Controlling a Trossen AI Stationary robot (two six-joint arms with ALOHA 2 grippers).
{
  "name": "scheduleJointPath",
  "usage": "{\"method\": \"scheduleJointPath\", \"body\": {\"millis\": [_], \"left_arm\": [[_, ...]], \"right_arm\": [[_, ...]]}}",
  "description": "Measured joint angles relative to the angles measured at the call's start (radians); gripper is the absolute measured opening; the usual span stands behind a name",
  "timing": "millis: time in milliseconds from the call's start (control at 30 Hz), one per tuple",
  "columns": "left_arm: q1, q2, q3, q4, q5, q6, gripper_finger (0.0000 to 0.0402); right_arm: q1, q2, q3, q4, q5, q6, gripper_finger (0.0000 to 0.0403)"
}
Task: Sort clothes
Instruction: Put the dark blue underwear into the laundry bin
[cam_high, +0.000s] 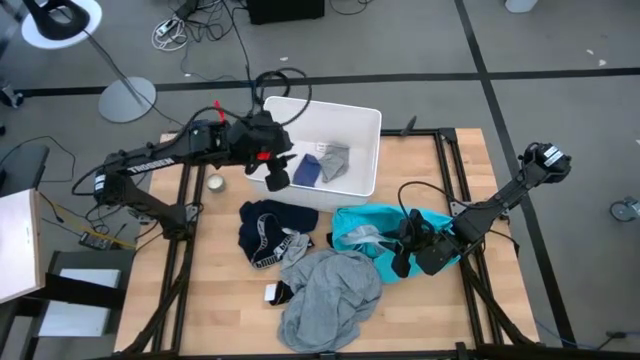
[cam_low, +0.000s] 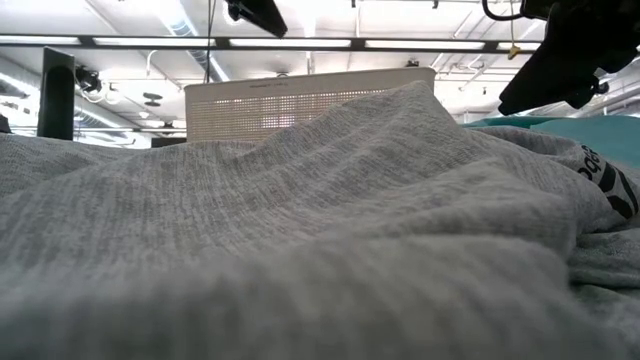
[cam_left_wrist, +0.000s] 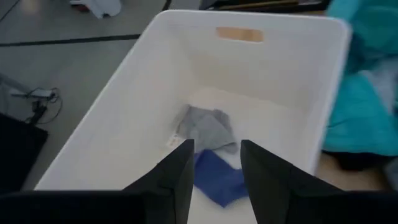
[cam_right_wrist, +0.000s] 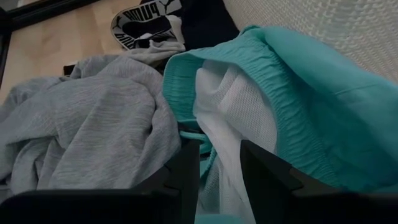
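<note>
My left gripper hangs open and empty over the near-left end of the white bin. A blue piece and a small grey piece lie on the bin's floor. My right gripper is open and low at the turquoise garment. In the right wrist view the garment's white mesh lining lies between its fingers. The large grey shirt lies crumpled at the near middle. Dark navy pieces lie to its far left. A small black-and-white sock lies beside the shirt. My right gripper's open fingers stand on either side of the turquoise garment's white lining and drawstring, slanting down toward the table's left. I cannot tell whether they touch the cloth, which lies slack on the table.
A small round object sits on the table left of the bin. The grey shirt fills the low view, with the bin behind it. Bare wood shows at the table's near left and far right.
</note>
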Motion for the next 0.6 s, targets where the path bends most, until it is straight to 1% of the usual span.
{"method": "scheduleJointPath", "body": {"millis": [100, 200, 300, 367, 433, 467, 600], "left_arm": [[-0.059, -0.008, 0.0, -0.052, -0.004, -0.047, 0.0137], [-0.149, -0.017, 0.0, -0.105, -0.011, -0.128, 0.0136], [-0.267, -0.038, -0.051, -0.106, -0.081, -0.193, 0.0136], [-0.337, -0.061, -0.12, -0.065, -0.136, -0.231, 0.0136], [-0.396, -0.106, -0.218, -0.025, -0.174, -0.288, 0.0136], [-0.421, -0.133, -0.277, -0.003, -0.182, -0.323, 0.0136], [-0.501, -0.259, -0.541, 0.193, -0.224, -0.454, 0.0135]], "right_arm": [[0.0, 0.0, 0.0, 0.0, -0.01, -0.001, 0.0115], [0.0, 0.0, 0.0, -0.001, -0.02, -0.001, 0.0115], [0.0, 0.0, 0.0, -0.001, -0.025, -0.001, 0.0116], [0.0, 0.0, 0.0, -0.001, -0.025, -0.001, 0.0116], [0.0, 0.0, 0.0, -0.002, -0.025, -0.001, 0.0116], [0.0, 0.0, 0.0, -0.002, -0.025, -0.001, 0.0116], [0.0, 0.0, 0.0, -0.002, -0.025, -0.001, 0.0116]]}}
